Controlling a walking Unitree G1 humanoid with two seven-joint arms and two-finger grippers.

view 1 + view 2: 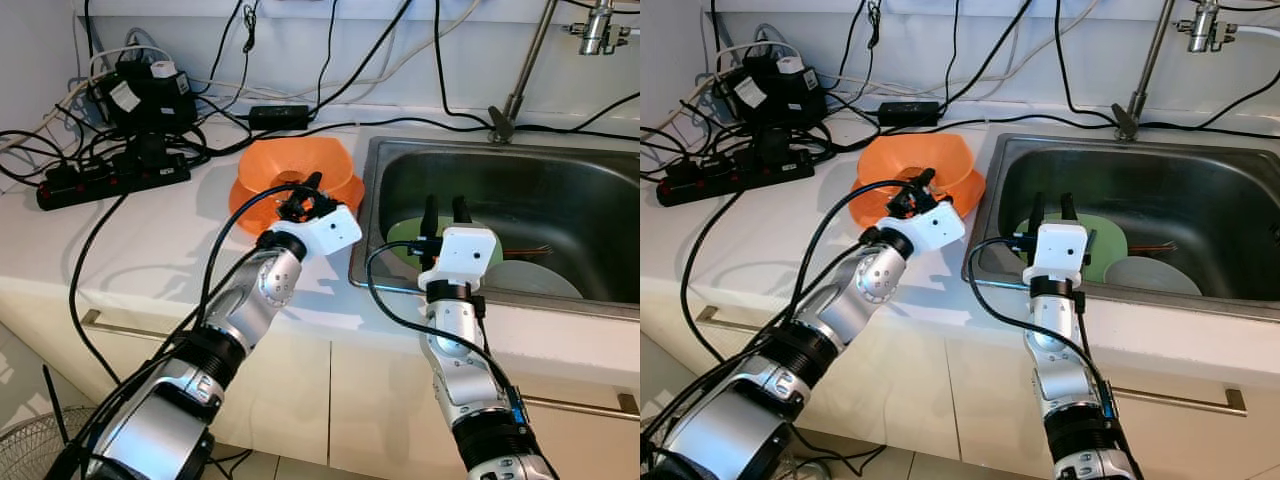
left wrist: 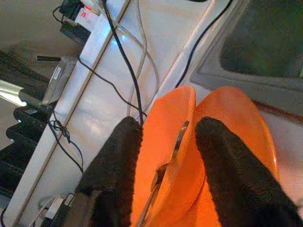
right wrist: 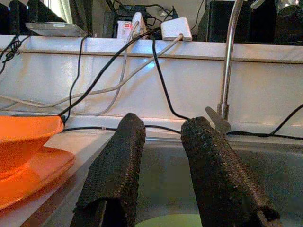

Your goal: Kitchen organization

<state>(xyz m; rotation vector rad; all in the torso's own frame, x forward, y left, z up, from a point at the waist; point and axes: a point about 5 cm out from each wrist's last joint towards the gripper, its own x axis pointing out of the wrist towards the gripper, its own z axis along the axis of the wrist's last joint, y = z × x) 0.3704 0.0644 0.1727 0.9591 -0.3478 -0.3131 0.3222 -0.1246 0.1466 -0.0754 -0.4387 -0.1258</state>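
Nearest me, cabinet fronts below the white surface, a bar handle on each

My right gripper: poised over the near rim of the steel sink, fingers parted with a clear gap, nothing held

In the sink basin under that gripper: a green plate, a pale bowl or plate just beside it toward the right, and what look like chopsticks or utensils past the plate, too small for me to name

My left gripper: at the near edge of the orange bowl; fingers open, straddling the bowl's rim, one inside and one outside; I cannot tell whether they touch it

The orange bowl sits on an orange plate, both on the surface just left of the sink. In the left wrist view I see a metal utensil handle lying inside the bowl

Farther left on the surface: a black power strip, adapters and plugs heaped behind it, black and white cables trailing across to the back wall

At the back of the sink: a metal faucet stem rising from its base
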